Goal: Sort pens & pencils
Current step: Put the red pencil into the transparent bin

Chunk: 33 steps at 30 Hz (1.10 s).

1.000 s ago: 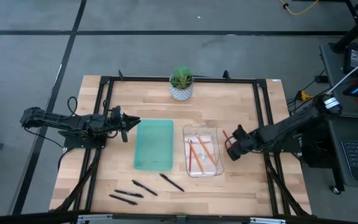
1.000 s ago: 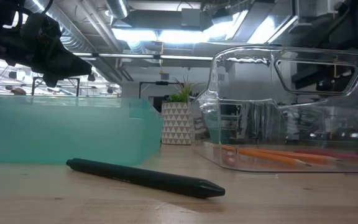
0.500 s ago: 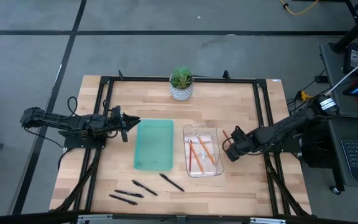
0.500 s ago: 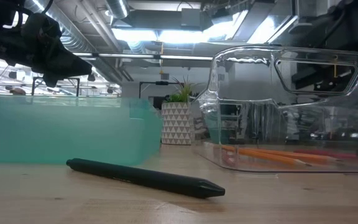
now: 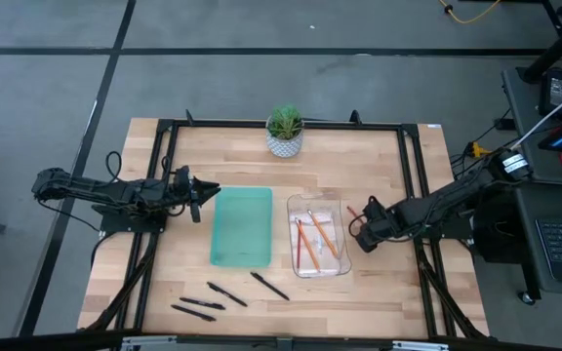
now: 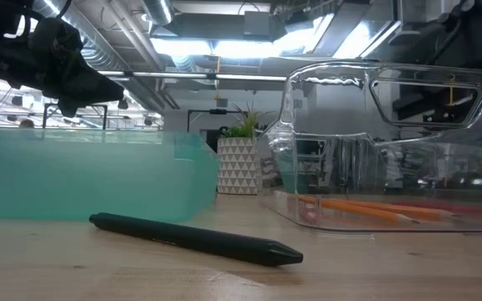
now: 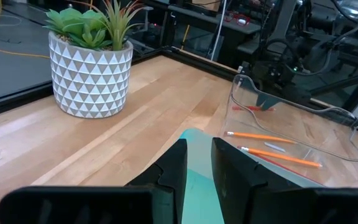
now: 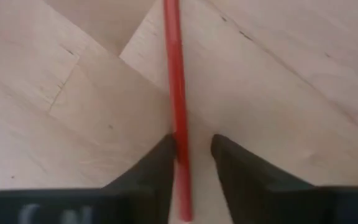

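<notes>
A red pencil (image 8: 178, 93) lies flat on the wood, right of the clear tray (image 5: 320, 198); it shows in the high view as a short red stick (image 5: 351, 211). My right gripper (image 8: 191, 146) points down over it, open, one finger on each side. Two orange pencils (image 5: 318, 234) lie in the clear tray. Black pens (image 5: 227, 293) lie on the table near its front edge, one of them close up in the low view (image 6: 195, 238). My left gripper (image 7: 197, 162) waits at the teal tray's (image 5: 242, 226) left side, slightly open, holding nothing. My right gripper straddles the red pencil from above, fingers pointing down and set across it. One finger (image 8: 163, 155) lies against the pencil's side (image 8: 178, 146). The other finger (image 8: 225, 155) stands a little apart from it. The pencil rests flat on the table.
A potted plant (image 5: 284, 131) in a white patterned pot stands at the far edge, in the middle. A black frame (image 5: 413, 175) runs around the table top. Bare wood lies between the trays and the plant.
My right gripper has tipped a little further down over the red pencil without shifting its place.
</notes>
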Available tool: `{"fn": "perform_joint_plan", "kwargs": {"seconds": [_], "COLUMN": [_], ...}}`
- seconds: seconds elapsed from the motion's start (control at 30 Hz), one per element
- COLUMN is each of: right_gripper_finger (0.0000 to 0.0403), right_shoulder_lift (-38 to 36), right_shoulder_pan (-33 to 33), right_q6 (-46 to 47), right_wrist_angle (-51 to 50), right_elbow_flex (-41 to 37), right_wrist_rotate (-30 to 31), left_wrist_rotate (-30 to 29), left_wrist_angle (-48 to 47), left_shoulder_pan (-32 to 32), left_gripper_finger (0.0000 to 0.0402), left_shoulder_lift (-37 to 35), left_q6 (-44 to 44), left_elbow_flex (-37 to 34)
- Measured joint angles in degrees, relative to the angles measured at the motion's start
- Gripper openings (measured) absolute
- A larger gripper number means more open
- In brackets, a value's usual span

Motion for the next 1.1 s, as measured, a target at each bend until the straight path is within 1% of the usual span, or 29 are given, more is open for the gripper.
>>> {"fn": "perform_joint_plan", "kwargs": {"seconds": [0.13, 0.2, 0.43, 0.5, 0.57, 0.63, 0.87, 1.1], "right_gripper_finger": [0.0036, 0.0016, 0.0011, 0.0010, 0.0002, 0.0002, 0.0003, 0.0002], "right_shoulder_lift": [0.0, 0.0, -0.8, -2.0, -3.3, -4.9, -10.2, -13.5], "right_shoulder_pan": [-0.7, -0.8, -0.8, -0.8, -0.8, -0.9, -0.8, -0.8], "right_q6": [0.0, -0.3, -0.1, 0.2, 0.1, 0.0, 0.2, 0.0], "right_wrist_angle": [-0.3, -0.2, -0.2, -0.4, -1.5, -1.9, -8.7, -9.8], "right_elbow_flex": [0.0, 0.1, 0.0, 0.5, 1.1, 1.7, 4.8, 6.1], "right_wrist_rotate": [0.1, 0.3, 1.5, 2.0, 4.8, 6.5, 8.8, 10.9], "left_wrist_rotate": [0.0, 0.0, 0.0, 0.0, 0.0, 0.0, 0.0, 0.0], "left_wrist_angle": [0.0, 0.0, 0.0, 0.0, 0.0, 0.0, -0.1, -0.1], "left_shoulder_pan": [0.0, 0.0, 0.0, 0.0, 0.0, 0.0, 0.0, 0.0], "left_gripper_finger": [0.0069, 0.0069, 0.0069, 0.0069, 0.0069, 0.0069, 0.0069, 0.0069], "left_shoulder_lift": [0.0, 0.0, 0.0, 0.0, 0.0, 0.0, 0.0, 0.0], "left_q6": [0.0, 0.0, 0.0, 0.0, 0.0, 0.0, 0.0, 0.0], "left_elbow_flex": [0.0, 0.0, 0.0, 0.0, 0.0, 0.0, 0.0, 0.0]}}
